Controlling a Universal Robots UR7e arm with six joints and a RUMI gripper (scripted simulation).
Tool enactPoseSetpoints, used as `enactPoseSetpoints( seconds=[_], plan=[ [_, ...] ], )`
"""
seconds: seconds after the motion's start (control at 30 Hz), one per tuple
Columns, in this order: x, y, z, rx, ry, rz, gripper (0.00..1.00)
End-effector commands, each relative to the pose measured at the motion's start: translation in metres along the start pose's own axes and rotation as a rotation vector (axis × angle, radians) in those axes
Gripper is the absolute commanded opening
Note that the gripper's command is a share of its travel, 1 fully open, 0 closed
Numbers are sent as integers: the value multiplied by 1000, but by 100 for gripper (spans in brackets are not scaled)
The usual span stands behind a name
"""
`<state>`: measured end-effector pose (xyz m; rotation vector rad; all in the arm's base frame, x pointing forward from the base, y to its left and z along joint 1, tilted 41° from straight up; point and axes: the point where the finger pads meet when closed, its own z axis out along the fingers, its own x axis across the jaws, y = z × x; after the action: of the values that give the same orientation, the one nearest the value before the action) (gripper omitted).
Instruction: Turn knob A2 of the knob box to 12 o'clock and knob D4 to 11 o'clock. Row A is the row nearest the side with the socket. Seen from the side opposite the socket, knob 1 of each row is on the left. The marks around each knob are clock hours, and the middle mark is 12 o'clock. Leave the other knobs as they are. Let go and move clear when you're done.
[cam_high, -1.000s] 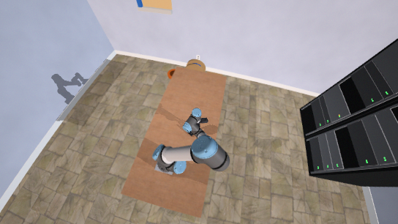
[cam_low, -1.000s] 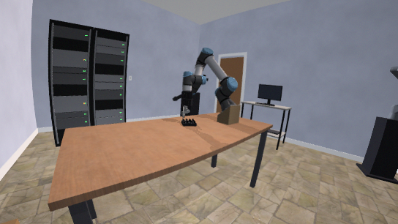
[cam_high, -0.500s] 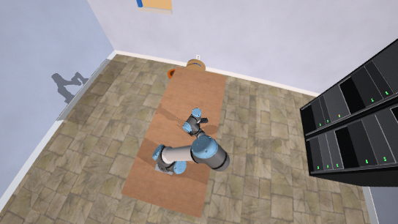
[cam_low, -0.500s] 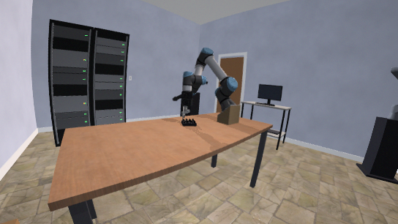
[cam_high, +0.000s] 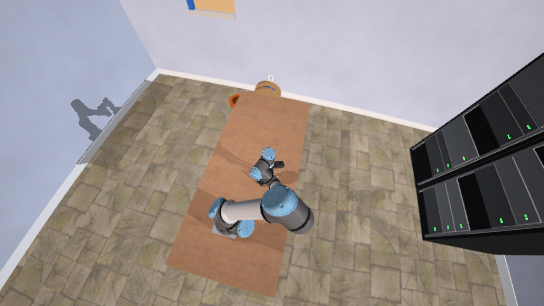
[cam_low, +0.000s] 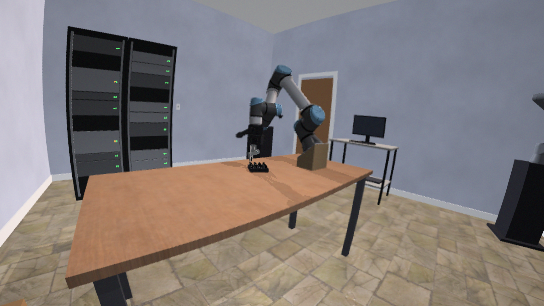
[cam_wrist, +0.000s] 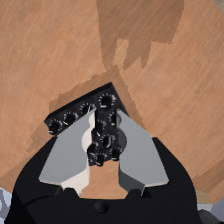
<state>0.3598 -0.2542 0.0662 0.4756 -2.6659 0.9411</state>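
Observation:
The black knob box (cam_low: 258, 169) (cam_wrist: 76, 105) sits on the table under my gripper. The wrist view shows a row of knobs with light marks along its upper left edge and more knobs between and below the fingertips. The jaws hide part of the box, and the socket cannot be made out. Knob pointers are too small to read surely. My gripper (cam_low: 251, 160) (cam_wrist: 106, 110) points down with its tips close over the box. It is open by a narrow gap, and no knob is plainly held between the tips. In the top view the arm hides the box.
The wooden table (cam_high: 265, 120) (cam_low: 175, 200) carries the arm, whose base stands by a brown block (cam_low: 313, 157). An orange round thing (cam_high: 233, 101) and a brown round thing (cam_high: 268, 89) are past the table's far end. Server racks (cam_high: 480, 165) (cam_low: 122, 105) stand away from the table.

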Motion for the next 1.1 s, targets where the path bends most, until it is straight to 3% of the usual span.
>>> enactPoseSetpoints(
  seconds=[0.0,1.07],
  plan=[
    [0,0,0,1,-1,0,11],
    [0,-5,0,1,-1,0,11]
  ],
)
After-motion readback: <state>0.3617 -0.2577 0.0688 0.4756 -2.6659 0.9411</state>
